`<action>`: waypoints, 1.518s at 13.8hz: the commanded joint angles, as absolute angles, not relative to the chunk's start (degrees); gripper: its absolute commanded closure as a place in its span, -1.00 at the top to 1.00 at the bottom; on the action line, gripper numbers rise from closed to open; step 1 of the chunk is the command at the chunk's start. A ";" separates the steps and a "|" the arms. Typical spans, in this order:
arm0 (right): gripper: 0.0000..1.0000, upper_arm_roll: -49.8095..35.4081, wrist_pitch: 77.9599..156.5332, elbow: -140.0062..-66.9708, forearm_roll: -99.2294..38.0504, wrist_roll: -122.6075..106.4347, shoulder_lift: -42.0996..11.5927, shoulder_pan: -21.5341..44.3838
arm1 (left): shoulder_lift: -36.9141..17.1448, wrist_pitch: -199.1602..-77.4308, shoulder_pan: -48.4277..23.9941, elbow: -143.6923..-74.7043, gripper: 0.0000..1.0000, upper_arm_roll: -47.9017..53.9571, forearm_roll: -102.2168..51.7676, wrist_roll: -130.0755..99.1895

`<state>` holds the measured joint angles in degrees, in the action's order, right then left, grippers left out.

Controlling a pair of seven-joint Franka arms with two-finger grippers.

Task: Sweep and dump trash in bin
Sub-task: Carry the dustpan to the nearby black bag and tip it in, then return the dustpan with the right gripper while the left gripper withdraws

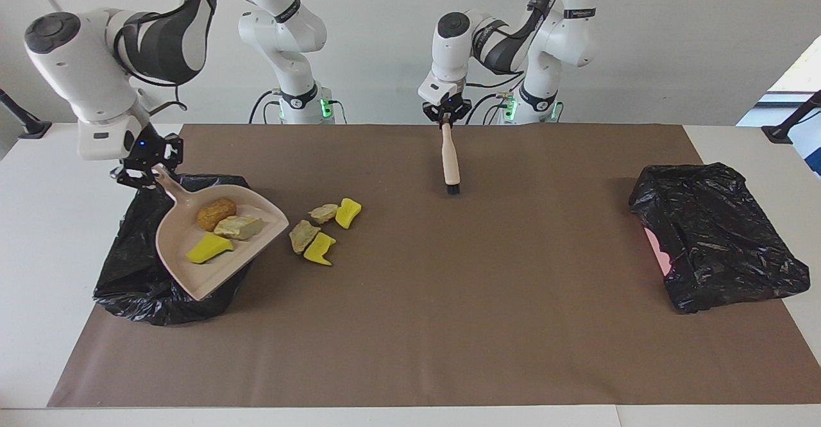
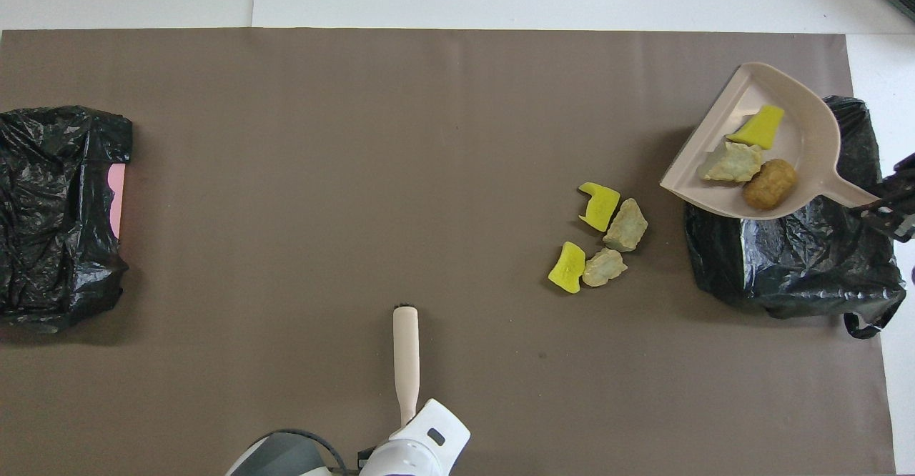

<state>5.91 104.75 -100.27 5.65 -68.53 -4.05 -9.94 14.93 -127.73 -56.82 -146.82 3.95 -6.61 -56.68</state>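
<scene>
My right gripper [image 1: 149,169] is shut on the handle of the pink dustpan [image 1: 192,270] and holds it in the air over the black-bagged bin [image 1: 128,279]. In the pan lie a golden-brown lump [image 1: 215,213], a beige lump [image 1: 238,226] and a yellow lump [image 1: 208,248]. Several more trash lumps [image 1: 319,248], yellow and beige, lie on the brown mat beside the bin. My left gripper [image 1: 447,116] is shut on the wooden brush [image 1: 451,158], which hangs bristles down over the mat's edge by the robots. The overhead view shows the dustpan [image 2: 811,104], bin [image 2: 786,276], loose lumps [image 2: 599,205] and brush [image 2: 405,362].
A second black-bagged bin [image 1: 718,234] with a pink patch on its side sits at the left arm's end of the mat; it also shows in the overhead view [image 2: 57,211]. The brown mat [image 1: 449,324] covers most of the white table.
</scene>
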 commanded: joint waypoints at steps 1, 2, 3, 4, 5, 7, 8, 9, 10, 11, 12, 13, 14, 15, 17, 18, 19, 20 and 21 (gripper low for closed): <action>-1.00 5.19 104.68 -98.26 11.40 -78.62 -5.01 -14.49 | 17.05 -132.00 -60.20 -150.55 -1.00 2.99 -7.64 -59.50; -1.00 5.19 104.68 -98.26 14.30 -81.10 -4.92 -14.94 | 16.62 -133.40 -60.99 -150.90 -1.00 2.99 -8.52 -59.85; -1.00 5.19 104.50 -98.35 17.11 -83.30 -4.83 -14.94 | 16.70 -134.20 -61.26 -151.34 -1.00 2.99 -9.31 -59.85; -1.00 5.19 104.59 -98.52 19.84 -85.93 -4.83 -14.51 | 16.61 -134.30 -61.26 -151.35 -1.00 2.99 -10.10 -59.77; -1.00 4.84 104.76 -98.53 23.78 -89.87 -4.83 -13.89 | 16.44 -134.21 -61.17 -151.26 -1.00 2.99 -10.54 -59.50; -1.00 4.48 108.70 -99.84 30.12 -95.60 -4.57 -12.14 | 16.26 -133.42 -60.74 -151.00 -0.16 2.90 -10.81 -58.98; -1.00 4.48 110.55 -100.19 32.15 -97.71 -4.57 -11.95 | 15.65 -133.33 -60.47 -150.65 0.53 2.90 -10.81 -58.71; -1.00 4.48 111.35 -100.54 34.00 -98.78 -4.48 -11.52 | 15.04 -132.72 -60.29 -149.51 1.00 2.73 -10.81 -58.45; -1.00 4.48 111.44 -100.81 35.23 -99.14 -4.40 -11.17 | 13.90 -129.58 -59.60 -147.41 1.00 2.29 -10.81 -57.75; -1.00 4.48 111.71 -101.16 37.25 -99.31 -4.22 -10.12 | 12.32 -125.37 -56.28 -143.91 1.00 2.29 -10.81 -54.52; -1.00 4.48 111.97 -101.68 39.53 -99.23 -3.96 -9.41 | 11.17 -120.72 -53.73 -140.05 1.00 2.37 -10.81 -50.84; -1.00 4.48 112.58 -101.95 41.12 -99.14 -3.87 -9.32 | 10.38 -116.93 -52.74 -136.44 1.00 2.29 -10.64 -48.54; -1.00 4.40 112.76 -101.95 42.87 -98.88 -3.87 -9.14 | 9.85 -115.24 -50.47 -133.62 1.00 2.29 -10.03 -46.69; -1.00 4.48 112.85 -101.95 44.20 -98.53 -3.87 -8.18 | 9.58 -115.14 -48.36 -131.42 1.00 2.29 -9.85 -44.49; -1.00 4.40 112.50 -101.95 47.97 -96.43 -3.69 -7.30 | 9.75 -114.35 -45.11 -126.68 1.00 2.29 -6.26 -40.62; -1.00 4.39 112.15 -101.95 50.34 -96.16 -3.34 -6.34 | 9.76 -112.78 -42.48 -123.43 1.00 2.29 -5.11 -38.17; -1.00 4.39 111.97 -102.13 52.45 -96.15 -2.56 -5.81 | 9.49 -109.89 -39.84 -119.40 1.00 2.29 -4.92 -34.23; -1.00 4.39 111.71 -102.04 54.04 -96.15 -2.20 -4.76 | 9.32 -106.91 -37.38 -115.61 1.00 2.29 -4.92 -30.19; -1.00 4.39 110.75 -102.04 56.23 -96.15 -1.59 -3.62 | 8.71 -103.74 -34.05 -111.49 1.00 2.29 -4.92 -26.32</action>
<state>4.41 111.45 -100.69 52.23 -97.10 -3.96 -5.25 10.69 -110.07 -39.05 -119.50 1.63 -5.72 -32.31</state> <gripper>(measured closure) 0.683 0.000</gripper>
